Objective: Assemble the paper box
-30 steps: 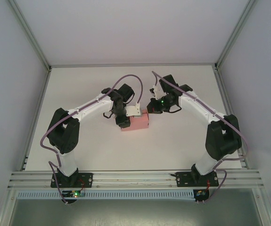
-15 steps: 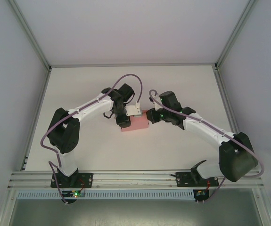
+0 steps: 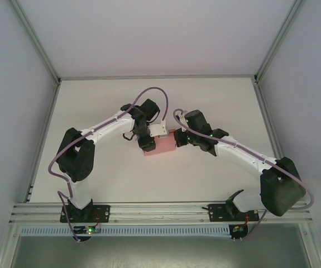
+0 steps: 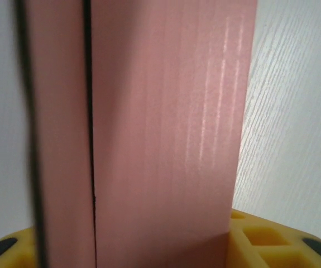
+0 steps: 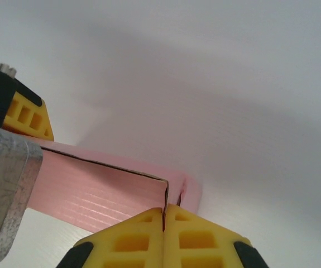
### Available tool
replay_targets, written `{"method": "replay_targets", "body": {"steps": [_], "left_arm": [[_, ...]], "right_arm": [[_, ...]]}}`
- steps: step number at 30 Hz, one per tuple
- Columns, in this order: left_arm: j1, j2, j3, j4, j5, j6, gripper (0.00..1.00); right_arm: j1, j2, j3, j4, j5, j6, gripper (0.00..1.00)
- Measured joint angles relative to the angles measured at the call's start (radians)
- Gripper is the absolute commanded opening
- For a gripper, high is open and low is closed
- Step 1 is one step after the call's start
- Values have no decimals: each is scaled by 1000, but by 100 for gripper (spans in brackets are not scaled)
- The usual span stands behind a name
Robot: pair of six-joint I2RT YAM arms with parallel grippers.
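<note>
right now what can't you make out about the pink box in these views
- Top external view: the left gripper covers the left end of the paper box; flaps and seams are too small to read.
- Left wrist view: the box is too close, both ends cut off by the frame edges.
- Right wrist view: the shut right gripper hides the box's near corner, so contact there is unclear.

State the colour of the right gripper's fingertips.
Yellow; the fingertips show best in the right wrist view, shut together beside the paper box.
</note>
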Motion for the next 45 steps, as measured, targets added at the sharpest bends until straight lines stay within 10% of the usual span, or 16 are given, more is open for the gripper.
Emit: {"method": "replay_targets", "body": {"steps": [13, 28, 35, 45], "left_arm": [[0, 6, 15, 82, -26, -102, 85], [0, -210, -73, 138, -195, -286, 91], [6, -217, -168, 148, -200, -363, 89], [25, -134, -124, 160, -181, -404, 46]], "right_arm": [[61, -8, -9, 4, 138, 37, 0], [63, 26, 85, -99, 201, 72, 0], [63, 68, 116, -91, 203, 98, 0], [47, 80, 134, -103, 186, 108, 0]]}}
